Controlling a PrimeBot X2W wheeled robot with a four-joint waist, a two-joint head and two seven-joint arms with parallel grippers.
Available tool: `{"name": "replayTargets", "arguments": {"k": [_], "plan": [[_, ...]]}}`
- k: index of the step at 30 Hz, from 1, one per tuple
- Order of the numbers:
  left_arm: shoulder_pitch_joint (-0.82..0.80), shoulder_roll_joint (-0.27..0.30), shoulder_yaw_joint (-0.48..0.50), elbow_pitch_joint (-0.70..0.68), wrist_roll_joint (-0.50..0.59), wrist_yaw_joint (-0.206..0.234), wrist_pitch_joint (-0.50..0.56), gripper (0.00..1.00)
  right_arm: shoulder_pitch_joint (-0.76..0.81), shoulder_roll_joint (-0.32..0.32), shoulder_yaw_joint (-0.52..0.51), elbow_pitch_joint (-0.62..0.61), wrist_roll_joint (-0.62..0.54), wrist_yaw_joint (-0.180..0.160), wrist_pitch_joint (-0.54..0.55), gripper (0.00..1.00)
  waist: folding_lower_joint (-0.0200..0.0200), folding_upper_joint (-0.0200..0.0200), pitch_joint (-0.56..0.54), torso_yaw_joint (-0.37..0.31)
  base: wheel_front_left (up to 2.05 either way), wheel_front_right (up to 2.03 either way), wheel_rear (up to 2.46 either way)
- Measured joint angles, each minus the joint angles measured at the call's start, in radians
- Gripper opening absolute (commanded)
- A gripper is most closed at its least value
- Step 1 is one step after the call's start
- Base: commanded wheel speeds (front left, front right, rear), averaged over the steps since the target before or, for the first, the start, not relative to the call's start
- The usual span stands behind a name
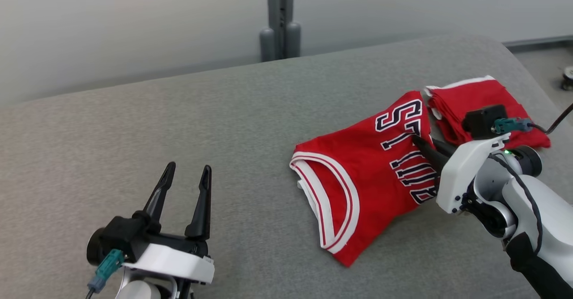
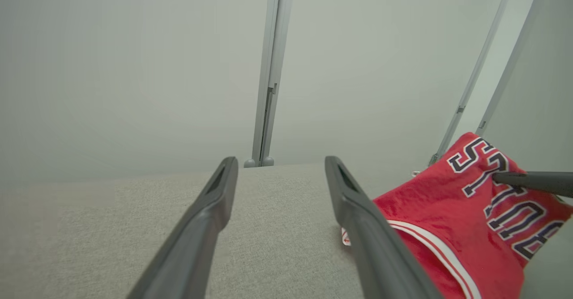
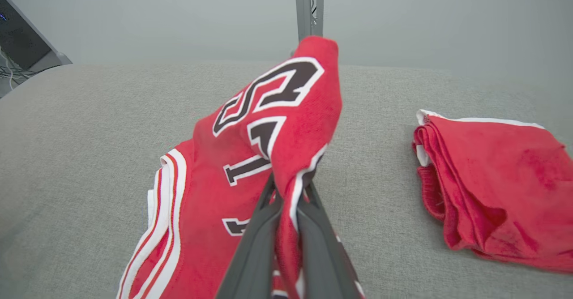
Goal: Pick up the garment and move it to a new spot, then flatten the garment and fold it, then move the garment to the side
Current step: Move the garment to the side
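The garment is a red jersey with dark white-edged letters and white-and-red trim, lying folded on the grey padded table right of centre. My right gripper is shut on its upper right edge; in the right wrist view the red cloth is pinched between the two dark fingers and lifted into a peak. My left gripper stands open above the table's near left, well apart from the jersey, with nothing between its fingers. The left wrist view has the jersey at its right.
A second red cloth, folded, lies on the table to the right of the jersey. A grey post stands behind the table's far edge. The table's right edge falls away to the floor near a small wheel.
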Motion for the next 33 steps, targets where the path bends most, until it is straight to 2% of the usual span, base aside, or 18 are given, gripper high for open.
{"name": "replayTargets", "arguments": {"k": [11, 16, 21, 26, 33], "plan": [[-0.058, 0.004, -0.027, 0.027, 0.013, -0.015, 0.0, 1.0, -0.096, 0.024, 0.096, 0.026, 0.027, 0.0, -0.056, 0.0, 0.0, 0.0, 0.052, -0.146, 0.0, 0.0, 0.0], [-0.078, 0.006, -0.044, 0.033, 0.021, -0.019, 0.0, 1.0, -0.183, 0.007, 0.139, 0.065, 0.032, 0.0, -0.089, 0.0, 0.0, 0.0, 0.087, -0.179, 0.0, 0.0, 0.0], [-0.1, 0.023, -0.063, 0.036, 0.032, -0.024, 0.009, 1.0, -0.28, -0.009, 0.184, 0.102, 0.066, 0.0, -0.13, 0.0, 0.0, 0.0, 0.13, -0.178, 0.0, 0.0, 0.0], [-0.119, 0.042, -0.065, 0.025, 0.04, -0.023, 0.026, 1.0, -0.378, -0.074, 0.206, 0.191, 0.101, 0.0, -0.151, 0.0, -0.0001, 0.0, 0.184, -0.147, 0.0, 0.0, 0.0], [-0.142, 0.063, -0.071, 0.0, 0.048, -0.022, 0.04, 1.0, -0.467, -0.127, 0.203, 0.292, 0.116, 0.0, -0.172, 0.0, 0.0, 0.0, 0.25, -0.113, 0.0, 0.0, 0.0]]}}
